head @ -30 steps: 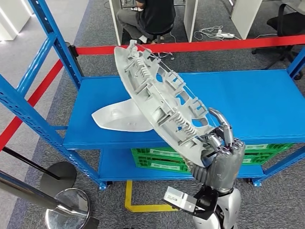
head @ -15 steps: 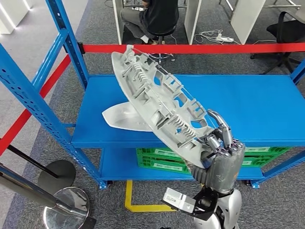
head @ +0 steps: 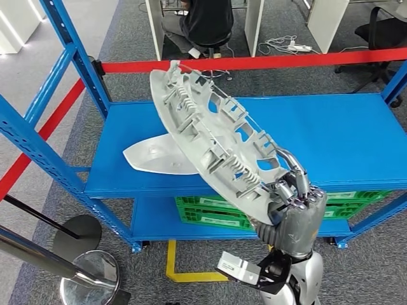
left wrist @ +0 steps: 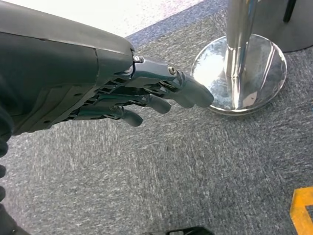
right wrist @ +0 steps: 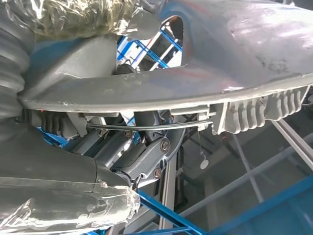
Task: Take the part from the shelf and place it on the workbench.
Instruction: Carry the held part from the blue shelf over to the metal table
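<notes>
Nearest me, my right hand point(head: 294, 213) grips one end of a long grey ribbed part point(head: 211, 136), held tilted in the air above the blue shelf point(head: 336, 136). My left hand point(left wrist: 110, 93) hangs over carpet, fingers straight and slightly apart, holding nothing. I count two parts: the held one and a smooth white part point(head: 161, 155) lying on the shelf. Below sit several green crates point(head: 211, 213); I cannot tell their contents.

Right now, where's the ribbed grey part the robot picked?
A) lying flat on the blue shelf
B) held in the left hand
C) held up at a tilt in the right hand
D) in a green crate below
C: the right hand grips the low end of the ribbed grey part, which slants up above the blue shelf; the left hand holds nothing.
</notes>
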Tool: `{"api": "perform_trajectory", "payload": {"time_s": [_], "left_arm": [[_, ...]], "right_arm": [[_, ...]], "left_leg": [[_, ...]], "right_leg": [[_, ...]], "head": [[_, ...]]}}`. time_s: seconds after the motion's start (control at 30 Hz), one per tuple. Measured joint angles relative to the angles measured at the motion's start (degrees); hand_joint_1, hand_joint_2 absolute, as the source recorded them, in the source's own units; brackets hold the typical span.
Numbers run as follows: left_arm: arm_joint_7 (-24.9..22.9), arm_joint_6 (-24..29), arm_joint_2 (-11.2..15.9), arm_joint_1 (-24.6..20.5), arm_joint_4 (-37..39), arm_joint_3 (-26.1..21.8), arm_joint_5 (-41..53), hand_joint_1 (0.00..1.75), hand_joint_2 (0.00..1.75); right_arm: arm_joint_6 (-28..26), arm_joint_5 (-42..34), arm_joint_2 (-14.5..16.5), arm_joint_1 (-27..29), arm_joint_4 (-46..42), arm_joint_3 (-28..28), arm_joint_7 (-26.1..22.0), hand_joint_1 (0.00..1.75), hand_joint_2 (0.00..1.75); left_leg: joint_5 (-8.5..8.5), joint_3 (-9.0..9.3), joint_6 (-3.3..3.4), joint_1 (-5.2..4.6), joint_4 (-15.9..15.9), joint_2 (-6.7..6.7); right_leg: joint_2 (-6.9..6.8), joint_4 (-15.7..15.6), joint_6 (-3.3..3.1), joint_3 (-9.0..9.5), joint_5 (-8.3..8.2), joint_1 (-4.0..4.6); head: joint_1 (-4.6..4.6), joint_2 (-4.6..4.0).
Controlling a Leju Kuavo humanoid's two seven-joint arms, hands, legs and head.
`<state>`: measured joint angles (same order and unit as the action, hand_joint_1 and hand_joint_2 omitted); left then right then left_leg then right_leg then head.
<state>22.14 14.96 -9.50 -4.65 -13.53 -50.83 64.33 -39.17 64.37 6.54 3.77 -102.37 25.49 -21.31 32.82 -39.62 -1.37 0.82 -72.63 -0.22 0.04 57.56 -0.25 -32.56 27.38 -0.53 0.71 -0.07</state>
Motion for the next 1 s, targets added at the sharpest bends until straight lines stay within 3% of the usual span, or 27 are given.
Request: {"api": "perform_trajectory", "payload": {"time_s": [0.07, 0.13, 0.27, 0.33, 0.4, 0.43, 0.47, 0.5, 0.53, 0.63, 0.67, 0.77, 0.83, 0.93, 0.97, 1.0], "left_arm": [[-0.04, 0.40, -0.01, -0.03, 0.00, -0.04, 0.02, 0.00, 1.75], [-0.05, 0.74, -0.01, -0.11, 0.00, -0.08, 0.07, 0.00, 1.75], [-0.06, 1.62, -0.10, 0.02, 0.00, -0.12, 0.08, 0.00, 1.75], [-0.05, 1.96, -0.17, 0.08, 0.00, -0.16, 0.06, 0.00, 1.75], [-0.05, 2.06, -0.25, 0.08, 0.00, -0.19, 0.07, 0.00, 1.75], [-0.04, 2.07, -0.30, 0.10, 0.00, -0.21, 0.08, 0.00, 1.75], [-0.04, 2.08, -0.34, 0.14, 0.00, -0.24, 0.08, 0.00, 1.75], [-0.04, 2.11, -0.38, 0.16, 0.00, -0.29, 0.08, 0.00, 1.75], [-0.04, 2.15, -0.41, 0.18, 0.00, -0.34, 0.09, 0.00, 1.75], [-0.04, 2.26, -0.46, 0.14, 0.00, -0.48, 0.14, 0.00, 1.75], [-0.05, 2.29, -0.48, 0.12, 0.00, -0.50, 0.18, 0.00, 1.75], [-0.05, 2.39, -0.54, 0.12, 0.00, -0.64, 0.29, 0.00, 1.75], [-0.04, 2.43, -0.55, 0.16, 0.00, -0.91, 0.32, 0.00, 1.75], [-0.04, 2.43, -0.54, 0.18, 0.00, -1.22, 0.36, 0.00, 1.75], [-0.04, 2.43, -0.55, 0.19, 0.00, -1.30, 0.36, 0.00, 1.75], [-0.04, 2.43, -0.55, 0.19, 0.00, -1.37, 0.37, 0.00, 1.75]], "right_arm": [[0.00, -0.21, 0.21, 0.44, -0.27, -0.34, -0.84, 1.75, 1.75], [0.00, -0.54, 0.49, 0.92, -0.76, -0.73, -1.65, 1.75, 1.75], [-0.03, -2.23, 1.64, 3.19, -2.94, -2.98, -5.31, 1.75, 1.75], [-0.04, -3.47, 2.21, 4.34, -4.22, -4.51, -7.32, 1.75, 1.75], [-0.04, -4.18, 2.44, 5.11, -4.95, -5.64, -8.11, 1.75, 1.75], [-0.04, -4.41, 2.54, 5.45, -5.12, -6.14, -8.26, 1.75, 1.75], [-0.04, -4.59, 2.66, 5.77, -5.21, -6.59, -8.31, 1.75, 1.75], [-0.04, -4.77, 2.78, 6.02, -5.27, -6.98, -8.36, 1.75, 1.75], [-0.04, -4.97, 2.91, 6.18, -5.34, -7.30, -8.44, 1.75, 1.75], [-0.04, -5.89, 3.24, 6.36, -5.78, -7.73, -8.77, 1.75, 1.75], [-0.04, -6.21, 3.32, 6.40, -5.95, -7.81, -8.91, 1.75, 1.75], [-0.04, -6.83, 3.58, 6.55, -6.34, -8.12, -9.23, 1.75, 1.75], [-0.04, -7.12, 3.83, 6.58, -6.55, -8.37, -9.30, 1.75, 1.75], [-0.04, -7.57, 4.05, 6.63, -6.68, -8.76, -9.30, 1.75, 1.75], [-0.04, -7.68, 4.07, 6.68, -6.68, -8.85, -9.28, 1.75, 1.75], [-0.04, -7.76, 4.07, 6.73, -6.68, -8.90, -9.27, 1.75, 1.75]], "left_leg": [[-3.99, 3.48, 0.48, -0.07, 7.16, -0.01], [-5.86, 6.21, 0.98, -0.27, 12.97, -0.01], [-6.18, 6.39, 1.97, -0.27, 14.52, -0.02], [-6.64, 6.24, 2.69, -0.06, 14.91, 0.08], [-6.92, 5.84, 3.03, -0.17, 14.89, 0.17], [-7.08, 5.62, 3.10, -0.22, 14.88, 0.21], [-7.25, 5.39, 3.10, -0.25, 14.85, 0.24], [-7.44, 5.18, 3.06, -0.26, 14.83, 0.24], [-7.62, 5.00, 2.97, -0.26, 14.80, 0.23], [-8.18, 4.63, 2.34, -0.41, 14.65, 0.17], [-8.40, 4.53, 2.02, -0.47, 14.60, 0.17], [-8.88, 4.23, 0.95, -0.43, 14.54, 0.16], [-6.14, 3.21, 0.32, -0.32, 12.24, 0.12], [1.25, 0.30, -0.29, -0.19, 2.28, 0.12], [2.22, 0.03, -0.34, -0.19, -0.12, 0.12], [2.07, 0.67, -0.28, -0.20, -0.59, 0.12]], "right_leg": [[0.06, 0.05, 0.12, 0.18, 0.06, 0.04], [0.08, 0.23, 0.51, 0.07, 0.10, 0.22], [-0.08, 0.48, 1.70, -0.49, 0.41, 0.22], [-0.06, 3.94, 2.17, -1.99, 3.27, 0.13], [-0.05, 11.61, 2.51, -4.95, 7.61, 0.04], [-0.05, 14.96, 2.63, -6.13, 8.99, 0.01], [-0.06, 16.50, 2.69, -6.47, 9.27, 0.00], [-0.07, 15.73, 2.67, -5.70, 8.45, -0.02], [-0.07, 12.70, 2.60, -3.78, 6.81, -0.03], [-0.06, 1.19, 2.22, 3.34, 3.19, 0.11], [-0.03, -0.39, 2.06, 4.25, 3.01, 0.22], [-0.01, -0.79, 1.07, 3.48, 2.49, 0.29], [-0.18, -0.98, 0.04, 2.76, 1.63, 0.09], [-0.30, -0.92, -0.61, 1.28, 0.22, 0.12], [-0.30, -0.86, -0.62, 0.67, -0.19, 0.19], [-0.29, -0.79, -0.58, 0.08, -0.57, 0.26]], "head": [[-0.01, 0.00], [-0.03, 0.00], [-0.09, 0.00], [-0.27, 0.00], [-0.43, 0.00], [-0.44, 0.00], [-0.45, 0.00], [-0.46, 0.00], [-0.46, 0.00], [-0.40, 0.00], [-0.41, 0.00], [-0.40, 0.00], [-0.24, 0.00], [-0.04, 0.00], [-0.04, 0.00], [-0.02, 0.00]]}}
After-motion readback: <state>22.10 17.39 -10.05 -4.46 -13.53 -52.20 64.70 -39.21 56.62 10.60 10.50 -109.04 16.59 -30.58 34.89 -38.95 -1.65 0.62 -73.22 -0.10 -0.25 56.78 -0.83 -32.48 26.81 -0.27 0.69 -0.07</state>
